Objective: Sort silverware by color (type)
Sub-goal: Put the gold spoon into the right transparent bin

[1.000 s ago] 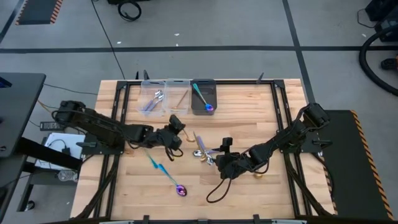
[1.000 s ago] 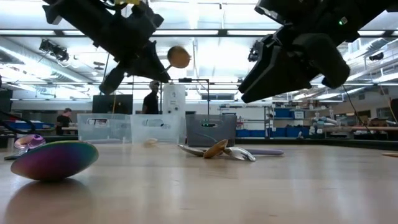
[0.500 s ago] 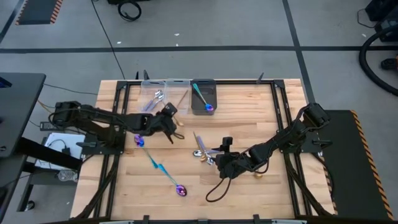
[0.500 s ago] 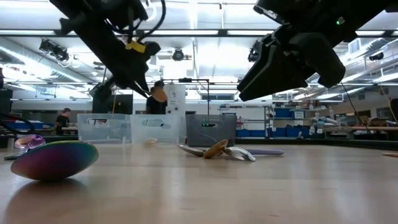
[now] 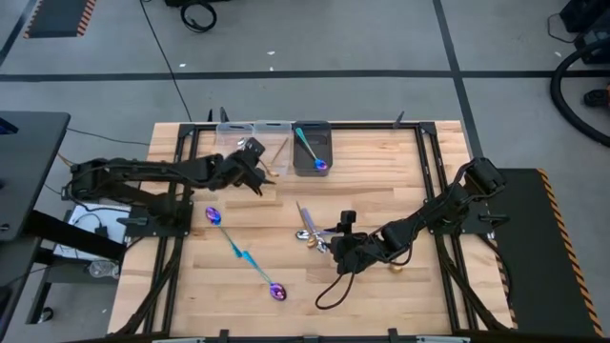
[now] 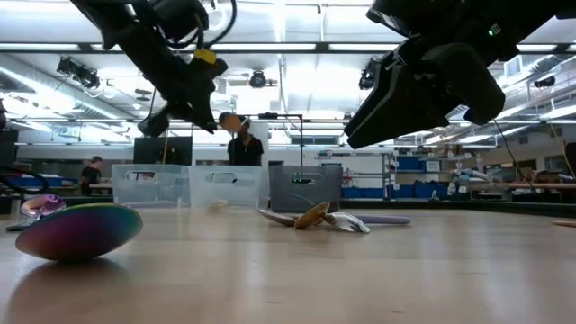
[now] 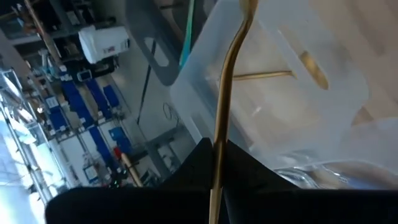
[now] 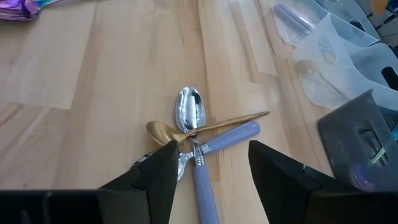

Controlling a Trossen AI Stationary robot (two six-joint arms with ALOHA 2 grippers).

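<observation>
The gold spoon (image 7: 225, 106), clamped in the left jaws, is still being carried toward the bins; the right jaws stand released above the spoon pile (image 8: 198, 134).

Three bins (image 5: 272, 143) on a wooden table (image 5: 400, 162).

The slim gold spoon (image 7: 225, 106) in the left wrist view runs off the picture's top edge, bowl unseen, and its lower end vanishes between the left hand's dark fingers (image 7: 249, 180). Under the lilac-handled silver spoon (image 8: 198, 146) in the right wrist view, a second silver bowl (image 8: 184, 167) peeks out, mostly hidden behind a finger. From above, the clear plastic bins (image 5: 253, 143) hold spoons too small to count. At worktop level, an iridescent spoon bowl (image 6: 76, 231) looms up close, its handle hidden behind it
</observation>
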